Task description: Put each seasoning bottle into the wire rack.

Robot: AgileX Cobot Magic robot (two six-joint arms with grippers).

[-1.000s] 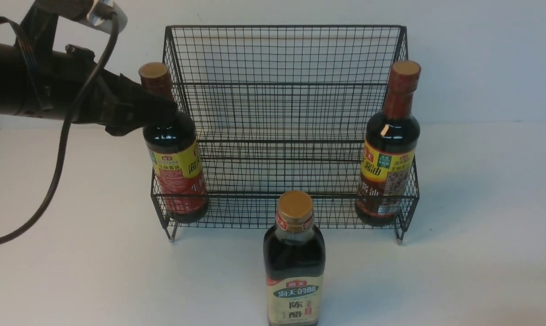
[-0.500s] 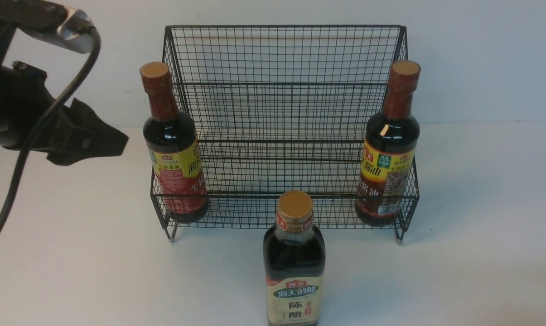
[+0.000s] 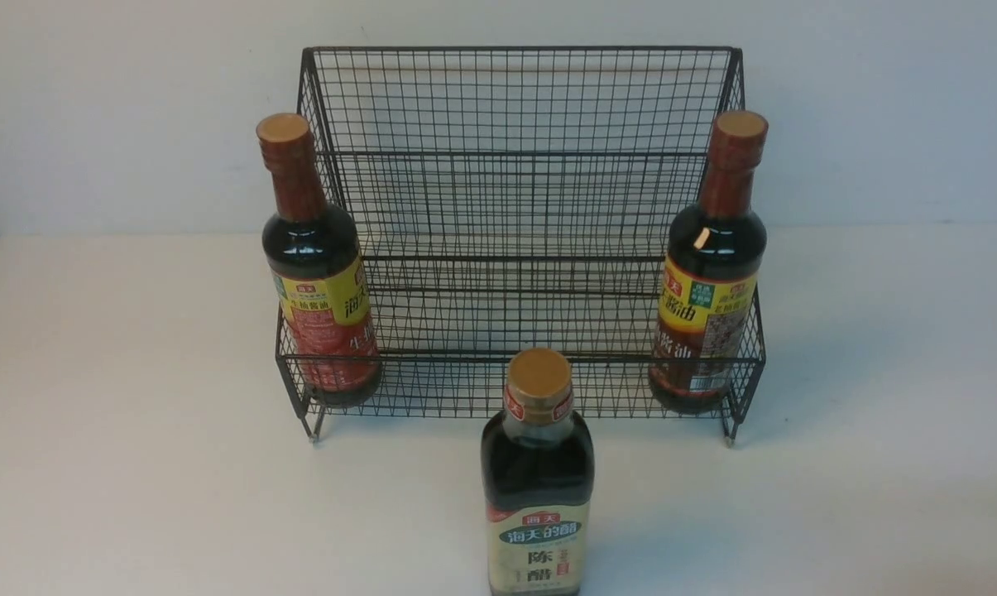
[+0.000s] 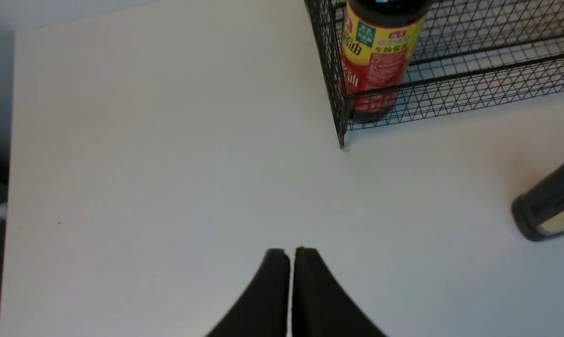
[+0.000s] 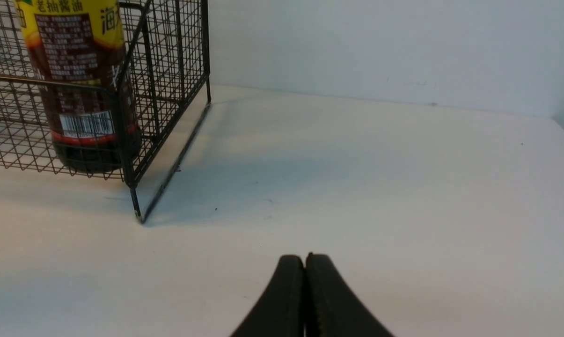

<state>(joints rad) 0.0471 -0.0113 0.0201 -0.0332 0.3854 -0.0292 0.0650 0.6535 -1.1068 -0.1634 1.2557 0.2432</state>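
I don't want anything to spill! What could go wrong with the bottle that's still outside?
The cream-label bottle is tall and stands alone on the table, so a sideways bump might topple it. It also sits right before the wire rack; lifted too low, its base could catch the front rail. Both side bottles could get knocked if it swings wide.
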